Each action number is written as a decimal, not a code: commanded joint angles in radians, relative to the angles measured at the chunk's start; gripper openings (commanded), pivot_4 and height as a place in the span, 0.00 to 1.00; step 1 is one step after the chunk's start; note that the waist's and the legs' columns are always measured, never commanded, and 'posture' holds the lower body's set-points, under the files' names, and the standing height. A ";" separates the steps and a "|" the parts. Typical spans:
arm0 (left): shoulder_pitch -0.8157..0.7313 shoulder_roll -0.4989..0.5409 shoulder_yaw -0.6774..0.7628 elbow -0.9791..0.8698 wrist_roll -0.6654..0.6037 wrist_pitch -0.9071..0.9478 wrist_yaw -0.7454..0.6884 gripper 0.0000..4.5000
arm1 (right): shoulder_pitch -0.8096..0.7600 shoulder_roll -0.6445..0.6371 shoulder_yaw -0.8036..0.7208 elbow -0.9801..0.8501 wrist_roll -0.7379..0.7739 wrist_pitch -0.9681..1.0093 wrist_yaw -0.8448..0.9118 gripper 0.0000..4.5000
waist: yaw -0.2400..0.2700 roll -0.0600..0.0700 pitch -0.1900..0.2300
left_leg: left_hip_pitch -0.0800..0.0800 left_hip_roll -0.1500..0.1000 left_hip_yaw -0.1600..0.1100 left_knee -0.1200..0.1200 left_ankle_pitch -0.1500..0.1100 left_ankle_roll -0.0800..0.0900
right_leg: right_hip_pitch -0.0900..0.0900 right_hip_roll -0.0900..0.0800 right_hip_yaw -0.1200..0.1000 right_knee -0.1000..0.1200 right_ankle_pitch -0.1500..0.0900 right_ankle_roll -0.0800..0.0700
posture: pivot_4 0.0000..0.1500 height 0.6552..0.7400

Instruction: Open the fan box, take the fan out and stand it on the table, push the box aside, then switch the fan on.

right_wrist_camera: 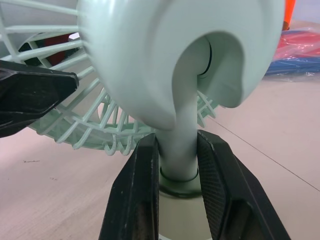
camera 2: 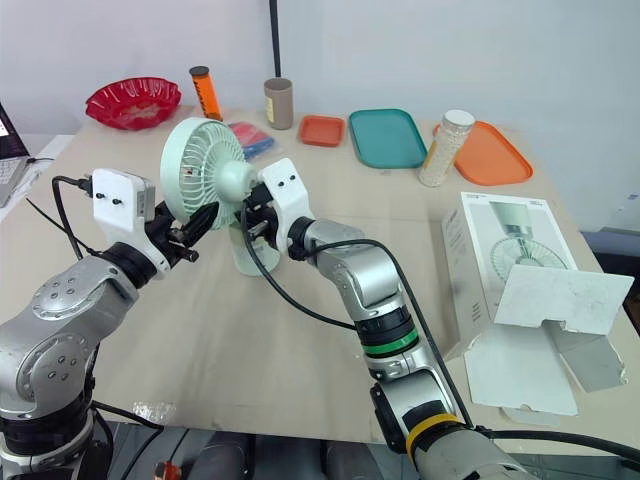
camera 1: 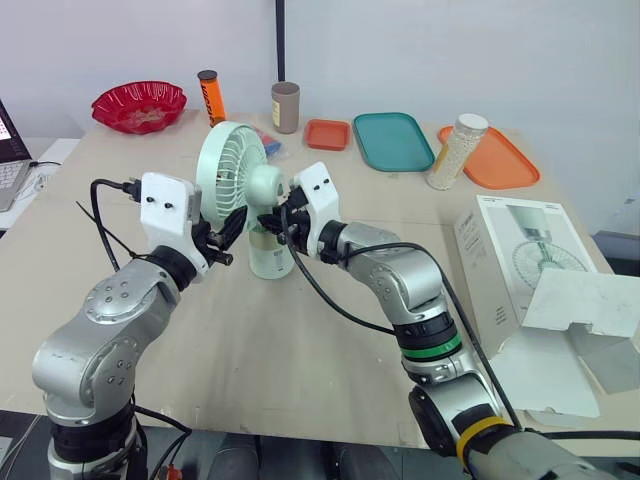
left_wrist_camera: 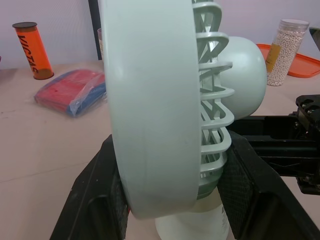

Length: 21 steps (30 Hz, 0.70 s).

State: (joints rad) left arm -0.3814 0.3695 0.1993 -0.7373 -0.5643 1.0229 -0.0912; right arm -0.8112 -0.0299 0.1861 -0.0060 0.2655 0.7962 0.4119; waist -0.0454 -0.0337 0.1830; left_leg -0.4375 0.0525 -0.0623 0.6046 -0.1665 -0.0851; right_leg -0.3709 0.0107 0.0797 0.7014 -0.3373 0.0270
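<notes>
- Standing upright at the middle of the tabletop (camera 1: 300, 340) is the fan (camera 1: 232, 165). It is smooth mint-green plastic, with a round slatted guard, a domed motor housing, a curved neck and a cylindrical base.
- The left pincer (camera 1: 228, 232) is clamped on the fan's lower guard, one ribbed black finger (left_wrist_camera: 100, 200) against the ring and the other against the grille.
- The right pincer (right_wrist_camera: 177, 150) is closed on the fan's neck just above the base, with both fingers pressed to it.
- A white cardboard box (camera 1: 520, 265) printed with a fan picture lies at 3 o'clock from the fan, well apart, its flaps open.
- At 11 o'clock are a glossy, scalloped red bowl (camera 1: 139, 105) and an orange tube (camera 1: 210, 97); at 12, a brown cup (camera 1: 285, 107).
- Toward 1 o'clock are a small orange tray (camera 1: 327, 134), a teal tray (camera 1: 392, 141), a clear jar (camera 1: 458, 150) of white beads and a larger orange tray (camera 1: 490, 157).
- The tabletop is matte beige, and a plain pale wall stands behind it.
</notes>
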 commanded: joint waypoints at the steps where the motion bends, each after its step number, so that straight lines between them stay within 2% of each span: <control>1: -0.009 -0.004 -0.020 -0.053 -0.027 -0.025 -0.025 0.42 | -0.029 0.013 -0.010 -0.032 0.008 -0.013 -0.004 0.24 | 0.000 0.000 0.000 | 0.000 0.000 0.000 0.000 0.000 0.000 | 0.000 0.000 0.000 0.000 0.000 0.000 | 1.00 1.00; 9: 0.002 0.018 -0.012 -0.059 -0.020 -0.028 -0.037 0.42 | -0.020 0.009 -0.008 -0.043 0.008 -0.007 -0.003 0.24 | 0.000 0.000 0.000 | 0.000 0.000 0.000 0.000 0.000 0.000 | 0.000 0.000 0.000 0.000 0.000 0.000 | 1.00 1.00; 11: 0.004 0.022 -0.004 -0.060 -0.021 -0.030 -0.040 0.65 | -0.020 0.009 -0.009 -0.044 0.009 -0.006 -0.002 0.22 | 0.000 0.000 0.000 | 0.000 0.000 0.000 0.000 0.000 0.000 | 0.000 0.000 0.000 0.000 0.000 0.000 | 1.00 1.00; 12: 0.004 0.022 0.000 -0.059 -0.023 -0.029 -0.039 0.69 | -0.020 0.009 -0.009 -0.044 0.010 -0.006 -0.002 0.22 | 0.000 0.000 0.000 | 0.000 0.000 0.000 0.000 0.000 0.000 | 0.000 0.000 0.000 0.000 0.000 0.000 | 1.00 1.00; 15: 0.008 0.028 0.006 -0.066 -0.029 -0.028 -0.047 0.96 | -0.019 0.006 -0.010 -0.044 0.011 -0.005 0.000 0.22 | 0.000 0.000 0.000 | 0.000 0.000 0.000 0.000 0.000 0.000 | 0.000 0.000 0.000 0.000 0.000 0.000 | 1.00 1.00; 16: 0.010 0.033 0.011 -0.070 -0.031 -0.027 -0.051 0.99 | -0.018 0.004 -0.010 -0.044 0.010 -0.005 0.001 0.22 | 0.000 0.000 0.000 | 0.000 0.000 0.000 0.000 0.000 0.000 | 0.000 0.000 0.000 0.000 0.000 0.000 | 1.00 1.00; 21: 0.017 0.067 0.050 -0.078 -0.055 -0.019 -0.069 0.99 | -0.016 -0.003 -0.011 -0.043 0.010 -0.007 0.004 0.22 | 0.000 0.000 0.000 | 0.000 0.000 0.000 0.000 0.000 0.000 | 0.000 0.000 0.000 0.000 0.000 0.000 | 1.00 1.00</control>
State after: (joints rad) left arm -0.3639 0.4163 0.2149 -0.7672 -0.6005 1.0196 -0.1469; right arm -0.8109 -0.0347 0.1879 -0.0064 0.2668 0.8009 0.4151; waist -0.0458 -0.0337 0.1830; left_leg -0.4372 0.0526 -0.0623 0.6046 -0.1664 -0.0851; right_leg -0.3708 0.0107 0.0797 0.7016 -0.3373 0.0269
